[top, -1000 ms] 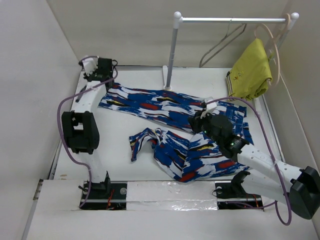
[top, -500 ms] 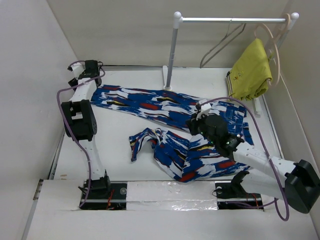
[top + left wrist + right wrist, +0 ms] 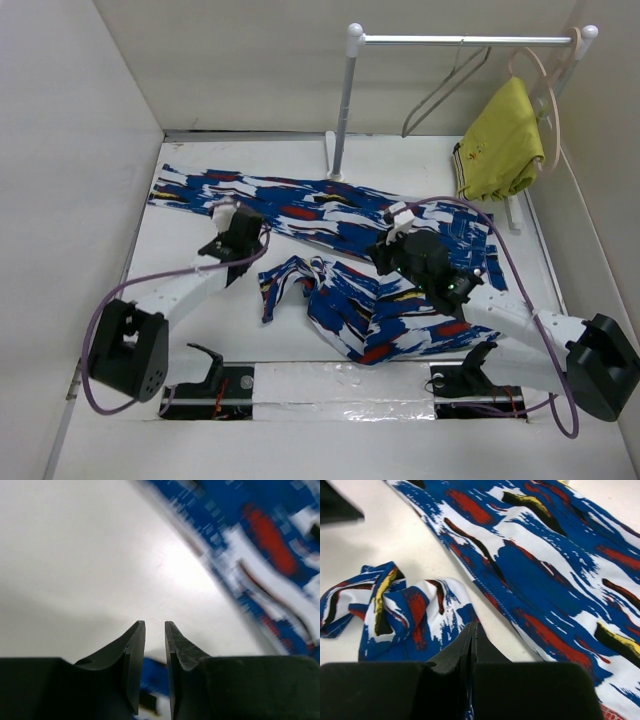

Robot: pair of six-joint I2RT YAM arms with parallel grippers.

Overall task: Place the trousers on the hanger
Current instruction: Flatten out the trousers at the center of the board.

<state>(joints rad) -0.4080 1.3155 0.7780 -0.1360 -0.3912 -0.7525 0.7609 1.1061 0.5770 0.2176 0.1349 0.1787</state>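
The blue-and-white printed trousers (image 3: 330, 205) lie on the table, one leg stretched to the far left and the other crumpled near the middle. My left gripper (image 3: 243, 235) hovers over bare table beside the stretched leg (image 3: 270, 545); in its wrist view it (image 3: 155, 625) is narrowly open and empty. My right gripper (image 3: 385, 252) sits over the trousers' middle; in its wrist view it (image 3: 473, 625) is shut, tips above the fabric (image 3: 545, 560), with nothing seen between them. The thin grey hanger (image 3: 440, 90) hangs on the rail at the back right.
A metal rail (image 3: 470, 40) on a white post (image 3: 340, 110) stands at the back. A plain yellow garment (image 3: 505, 140) hangs from a beige hanger (image 3: 540, 75) at its right end. White walls close in left, back and right.
My left arm swung from the far left corner back to the table's middle, leaving the leg end lying flat. My right gripper shifted slightly left.
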